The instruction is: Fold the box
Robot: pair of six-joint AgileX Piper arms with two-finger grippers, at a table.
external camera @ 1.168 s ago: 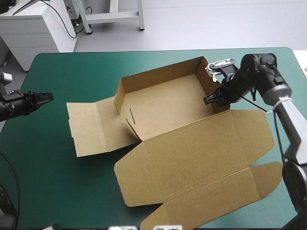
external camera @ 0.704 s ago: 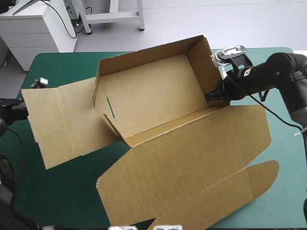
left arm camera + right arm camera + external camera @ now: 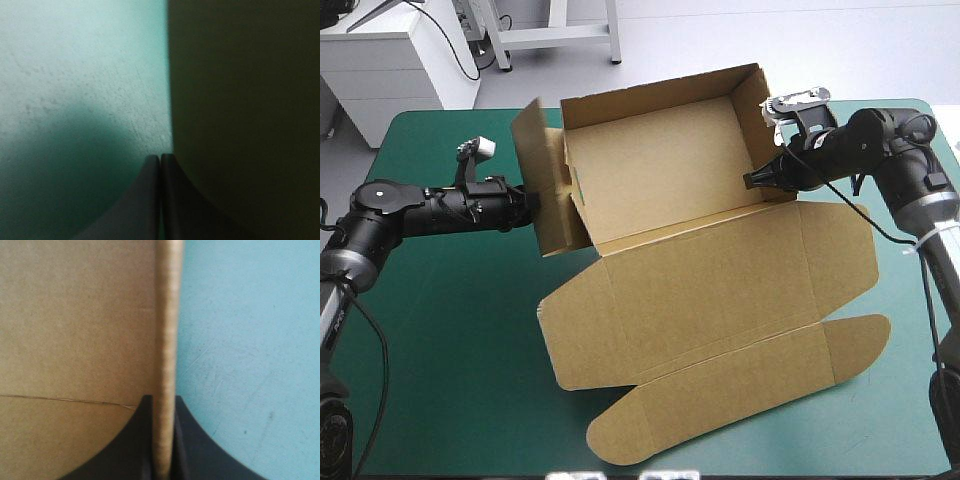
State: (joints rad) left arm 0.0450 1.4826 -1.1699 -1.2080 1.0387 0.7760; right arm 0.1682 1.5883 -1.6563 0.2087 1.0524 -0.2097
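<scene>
The brown box (image 3: 660, 170) is held up toward the table's far side with its back and right walls raised. Its lid (image 3: 720, 290) lies flat toward the front. The left end flap (image 3: 535, 170) stands nearly upright. My left gripper (image 3: 532, 198) is at that flap's outer face. In the left wrist view its fingertips (image 3: 160, 157) meet shut, with dark brown board (image 3: 240, 100) right beside them. My right gripper (image 3: 757, 182) holds the box's right wall. In the right wrist view the wall's edge (image 3: 169, 315) runs between the fingers of that gripper (image 3: 162, 400).
The lid's rounded tuck flap (image 3: 720, 400) reaches close to the table's front edge. Bare teal-green cover (image 3: 440, 330) lies left and in front of the box, and more (image 3: 240, 340) lies outside the right wall.
The box was lifted and tilted, and is still held up. My left arm reached in from the left edge, and the left flap went from flat to upright. The right gripper kept its hold.
</scene>
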